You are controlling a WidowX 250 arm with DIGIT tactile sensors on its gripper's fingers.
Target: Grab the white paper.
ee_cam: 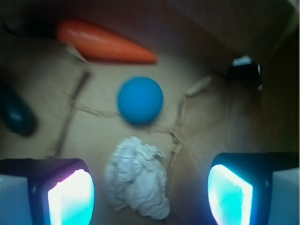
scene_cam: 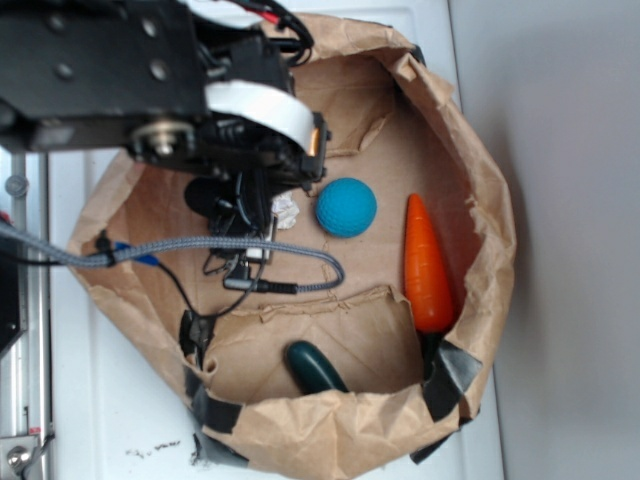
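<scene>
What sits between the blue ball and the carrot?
Nothing; bare brown paper floor separates the blue ball from the carrot. The wrist view shows it best; the white paper lies on the ball's other side.

White paper [ee_cam: 137, 177], blue ball [ee_cam: 140, 100], orange carrot [ee_cam: 105, 42]

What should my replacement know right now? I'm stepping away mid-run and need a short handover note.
Gripper: open, holding nothing, poised over the brown paper bin.
White paper: lies on the bin floor between the fingers, not yet touched.
Blue ball sits just beyond the paper; orange carrot further on, by the wall.
Done: gripper lined up over the paper.
Left: lower, close, lift.
</scene>
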